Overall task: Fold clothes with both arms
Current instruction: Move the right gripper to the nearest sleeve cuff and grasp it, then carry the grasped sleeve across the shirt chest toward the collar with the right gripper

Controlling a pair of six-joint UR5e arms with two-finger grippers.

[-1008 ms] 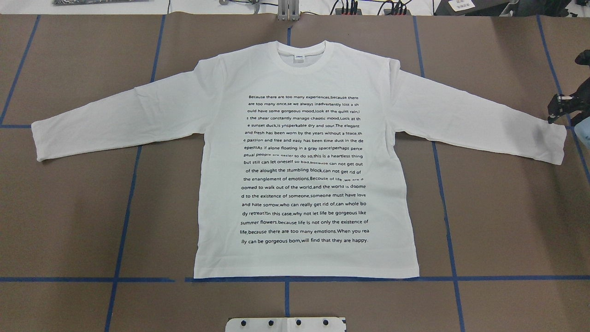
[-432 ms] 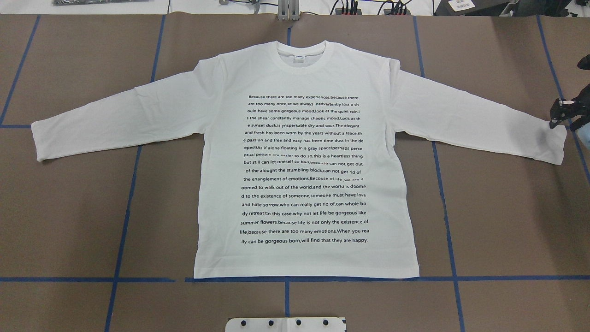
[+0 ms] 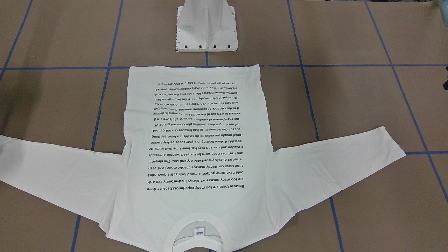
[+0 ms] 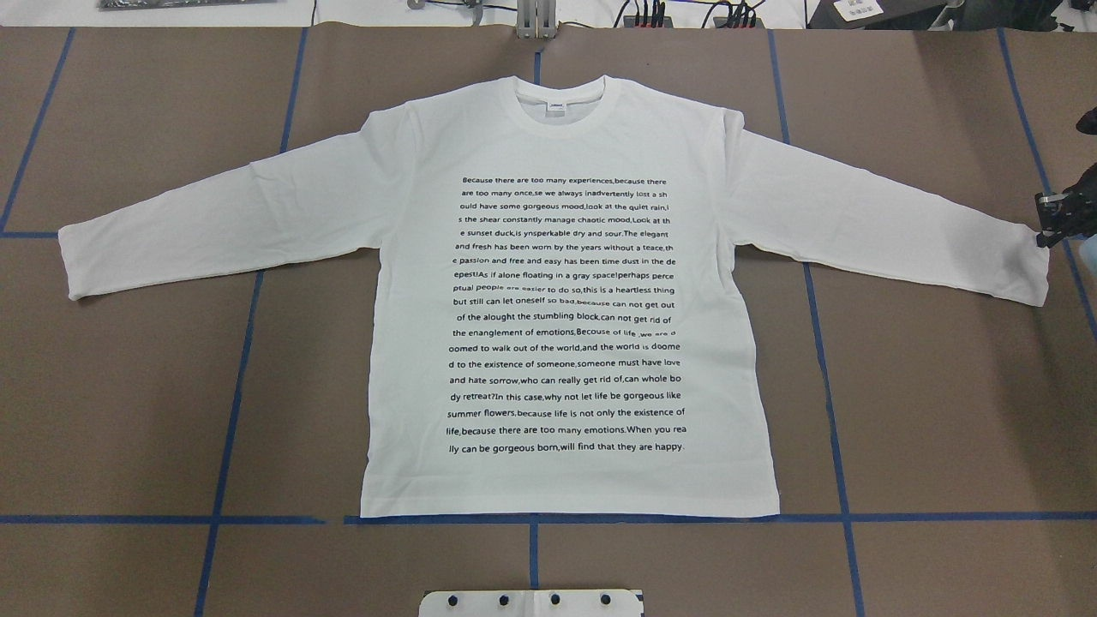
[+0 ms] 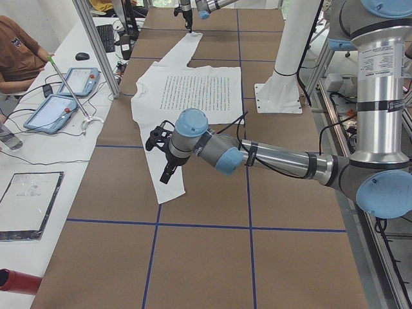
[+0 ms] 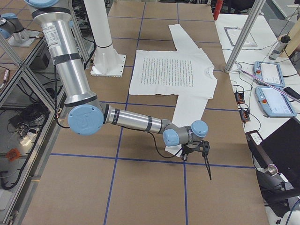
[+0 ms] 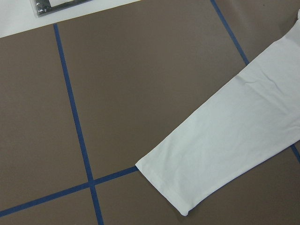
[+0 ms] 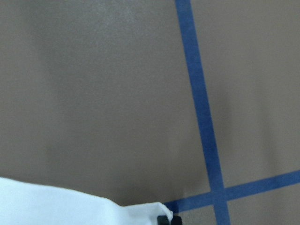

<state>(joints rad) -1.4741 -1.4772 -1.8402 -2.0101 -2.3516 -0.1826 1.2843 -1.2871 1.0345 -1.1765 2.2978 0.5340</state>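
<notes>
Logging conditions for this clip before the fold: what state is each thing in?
Shirt: spread flat, print up, sleeves out, unfolded.
Right tool: nearly shut, at the corner of the sleeve end on the robot's right.
Left tool: above the other sleeve; open or shut unclear.

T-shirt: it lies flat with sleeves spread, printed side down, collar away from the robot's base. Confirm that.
Wrong on one count: the T-shirt lies printed side up; the overhead view shows its black text. It does lie flat, sleeves spread, collar away from the base.
</notes>
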